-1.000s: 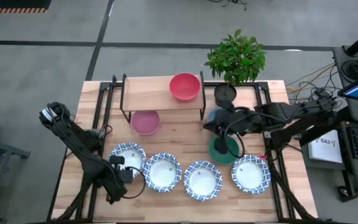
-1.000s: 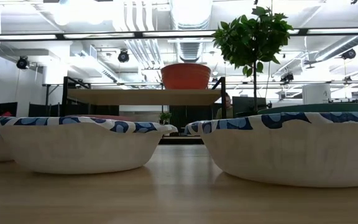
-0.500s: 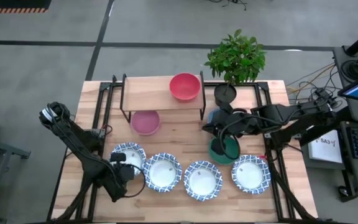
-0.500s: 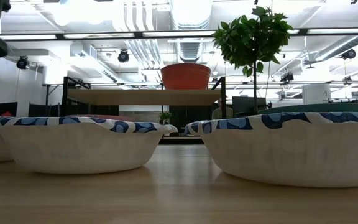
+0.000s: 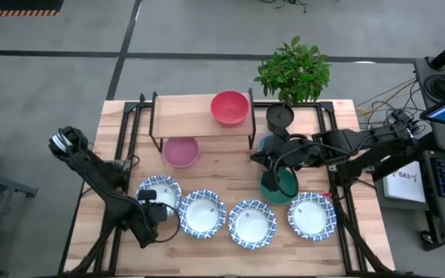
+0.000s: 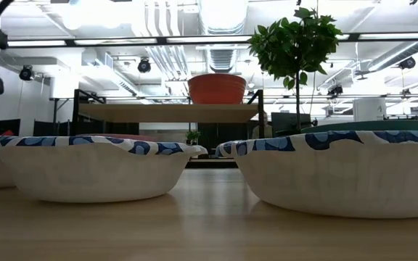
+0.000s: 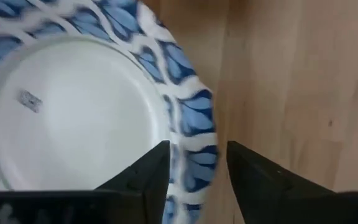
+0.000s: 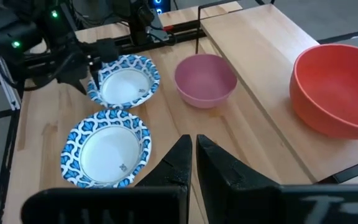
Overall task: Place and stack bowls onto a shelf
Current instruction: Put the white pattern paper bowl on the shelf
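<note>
Four white bowls with blue rims sit in a row along the near edge; the leftmost (image 5: 161, 191) lies under my left gripper (image 7: 197, 168). That gripper (image 5: 147, 203) is open and points down, one finger inside the bowl's near-left rim (image 7: 194, 124) and one outside. The shelf (image 5: 188, 113) at the far side carries a red bowl (image 5: 229, 107). A pink bowl (image 5: 181, 151) rests on the table at its front. My right gripper (image 8: 193, 155) is shut with nothing seen between its fingers, above a green bowl (image 5: 278, 188) and a blue one (image 5: 266, 144). My left gripper straddles the leftmost white bowl's rim (image 7: 197, 146) from above, one finger (image 7: 157, 165) over the inside and one (image 7: 247, 168) outside. I cannot tell whether either finger touches the rim. The bowl sits flat on the table.
A potted plant (image 5: 290, 73) in a dark pot (image 5: 280, 116) stands right of the shelf. The other white bowls (image 5: 202, 214) (image 5: 253, 223) (image 5: 312, 215) fill the near edge. Bare wood lies between the pink bowl and the green bowl.
My left gripper has come down toward the leftmost white bowl and moved a little toward the far edge. The bowls have stayed where they were.
</note>
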`<act>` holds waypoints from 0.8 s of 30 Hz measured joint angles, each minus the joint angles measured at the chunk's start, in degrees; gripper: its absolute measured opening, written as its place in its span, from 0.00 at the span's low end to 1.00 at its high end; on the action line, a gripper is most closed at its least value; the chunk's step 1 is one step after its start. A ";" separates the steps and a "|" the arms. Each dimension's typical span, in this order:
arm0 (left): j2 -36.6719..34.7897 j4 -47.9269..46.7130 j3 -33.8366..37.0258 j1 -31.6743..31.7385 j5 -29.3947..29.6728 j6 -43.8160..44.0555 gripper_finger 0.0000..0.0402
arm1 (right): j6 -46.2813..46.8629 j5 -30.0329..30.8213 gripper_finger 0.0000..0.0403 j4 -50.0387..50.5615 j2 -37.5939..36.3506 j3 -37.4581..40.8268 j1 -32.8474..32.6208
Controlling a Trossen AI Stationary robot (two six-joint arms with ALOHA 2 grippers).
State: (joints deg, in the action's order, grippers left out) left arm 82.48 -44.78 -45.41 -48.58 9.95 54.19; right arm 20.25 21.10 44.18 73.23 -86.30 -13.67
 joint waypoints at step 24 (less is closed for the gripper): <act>0.06 -26.30 -26.05 -1.62 -1.71 -2.56 0.00 | -1.81 2.02 0.03 0.02 -0.02 0.00 0.09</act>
State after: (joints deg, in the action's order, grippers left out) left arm 82.54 -71.07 -71.47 -50.19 8.24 51.63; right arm 18.44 23.13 44.21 73.21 -86.30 -13.58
